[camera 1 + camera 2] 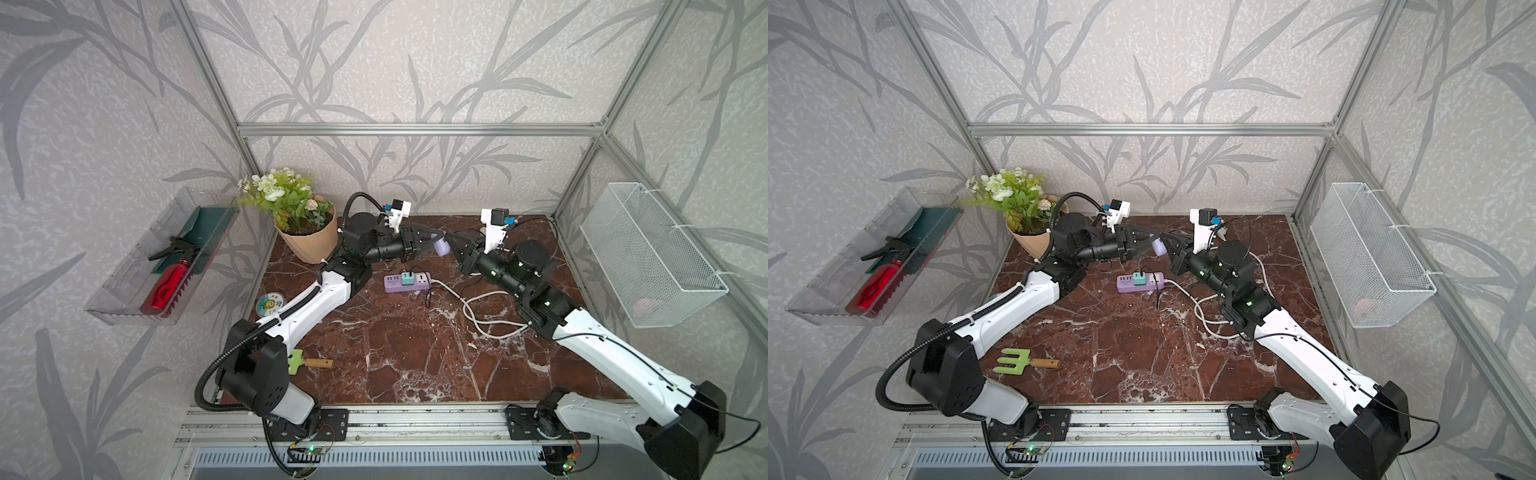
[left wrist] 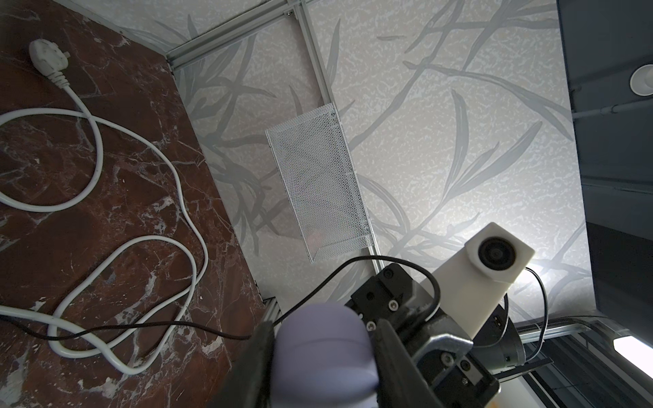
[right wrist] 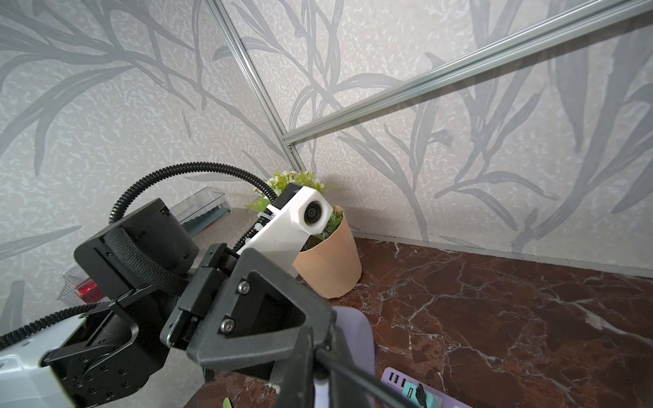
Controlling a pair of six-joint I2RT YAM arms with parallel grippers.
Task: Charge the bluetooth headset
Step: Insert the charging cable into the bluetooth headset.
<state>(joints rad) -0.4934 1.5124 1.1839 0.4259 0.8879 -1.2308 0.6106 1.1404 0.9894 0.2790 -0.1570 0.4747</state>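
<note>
The bluetooth headset [image 1: 442,248] is a pale-lavender oval case, held in the air over the back middle of the table. My left gripper [image 1: 436,243] is shut on it, one finger [image 2: 259,356] on each side of the headset [image 2: 325,349]. My right gripper [image 1: 452,242] meets it from the opposite side, tips right at the headset [image 3: 357,339], shut on the end of a thin black cable [image 3: 364,379]. That cable [image 1: 428,297] runs down to a teal adapter [image 1: 408,279] plugged into the purple power strip [image 1: 409,283]. Whether the cable's end touches the case is hidden.
A white cord [image 1: 478,316] loops on the marble right of the strip. A potted plant [image 1: 309,241] stands at the back left, a round tin [image 1: 269,304] and a green hand rake [image 1: 307,361] lie to the left. A wire basket [image 1: 648,253] and a clear tray [image 1: 124,291] hang on the side walls.
</note>
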